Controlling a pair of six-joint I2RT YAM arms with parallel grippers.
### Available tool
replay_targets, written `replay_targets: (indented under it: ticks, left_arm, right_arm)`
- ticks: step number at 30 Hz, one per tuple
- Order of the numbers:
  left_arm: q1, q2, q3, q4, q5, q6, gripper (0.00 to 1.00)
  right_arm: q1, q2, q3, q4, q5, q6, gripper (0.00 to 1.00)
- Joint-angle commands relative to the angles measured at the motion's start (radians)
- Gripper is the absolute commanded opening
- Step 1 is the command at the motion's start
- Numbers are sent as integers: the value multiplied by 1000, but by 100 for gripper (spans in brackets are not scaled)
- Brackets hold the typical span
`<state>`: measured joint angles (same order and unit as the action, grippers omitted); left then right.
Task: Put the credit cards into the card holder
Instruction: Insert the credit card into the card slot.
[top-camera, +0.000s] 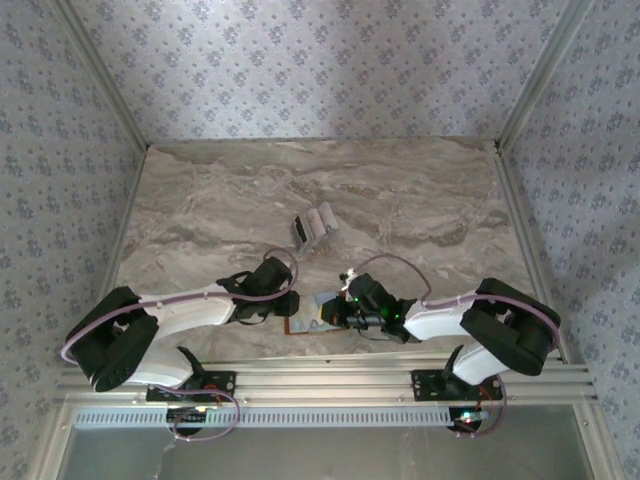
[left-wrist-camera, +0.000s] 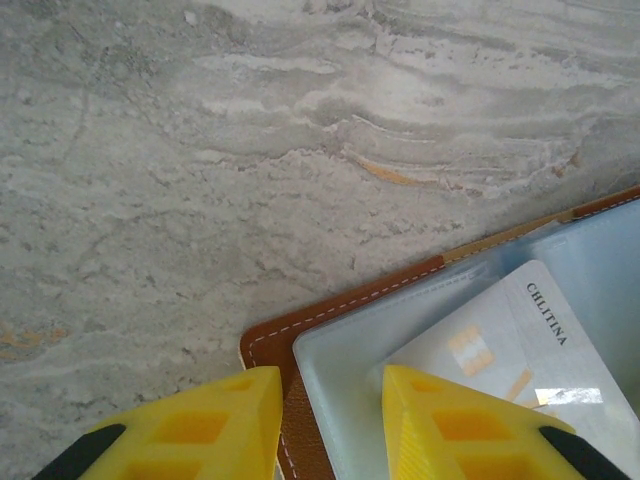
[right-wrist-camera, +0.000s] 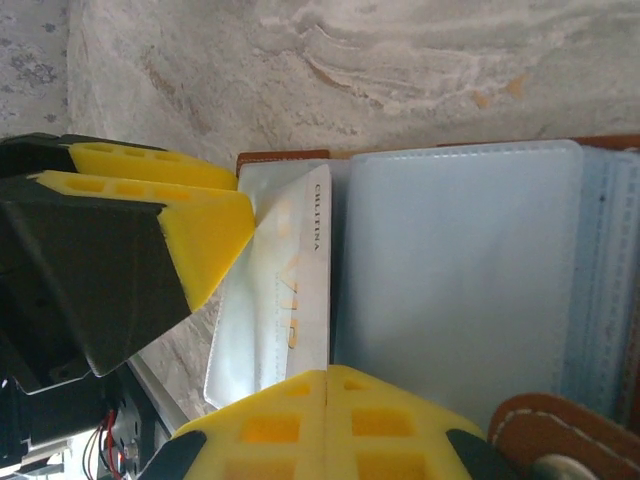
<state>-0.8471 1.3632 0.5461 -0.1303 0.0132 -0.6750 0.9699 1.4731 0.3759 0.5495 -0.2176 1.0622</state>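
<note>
- Right gripper (right-wrist-camera: 325, 385) closed, its tips against the near end of a white card (right-wrist-camera: 290, 290) at the clear pocket of the open card holder (right-wrist-camera: 460, 270).
- Left gripper (left-wrist-camera: 326, 400) part-open, straddling the holder's brown corner.
- From above, the other credit cards (top-camera: 313, 226) lie well apart, farther up the marble table (top-camera: 430, 195).

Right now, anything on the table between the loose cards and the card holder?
Nothing visible lies on the table between the cards and the card holder. At the holder, the left gripper straddles its corner and the shut right gripper hangs over the pockets, crowding the way in.
</note>
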Motion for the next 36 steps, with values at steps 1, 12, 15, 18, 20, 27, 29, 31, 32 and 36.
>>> replay_targets:
  ticks: [1,12,15,18,20,27,29,31,32,36]
  left_arm:
    - [-17,17,-43,-95,31,-12,32]
    - [-17,-39,-38,-97,64,-11,35]
    - [-16,-101,-37,-119,57,-11,37]
    - [-16,-160,-39,-152,49,-11,38]
    - [-15,-194,-48,-168,44,-15,39]
    - [-16,-192,-72,-160,45,-9,26]
    - [-17,-171,-72,-138,57,-9,22]
    - [-17,-145,-72,-117,66,-8,19]
    - [-17,-134,-73,-107,71,-8,18]
    - [-22,-81,-74,-66,86,-6,17]
  right_arm:
    - [12,-16,-14,0,55,22,0]
    - [35,-24,-56,14,95,44,0]
    - [36,-24,-52,13,95,39,0]
    - [38,-23,-51,10,96,38,0]
    - [36,-24,-48,8,96,37,0]
    - [38,-25,-34,0,91,31,0]
    - [36,-26,-30,-2,90,31,0]
    - [37,-25,-26,-7,91,28,0]
    - [38,-26,-24,-9,93,28,0]
    - [37,-24,-20,-9,93,28,0]
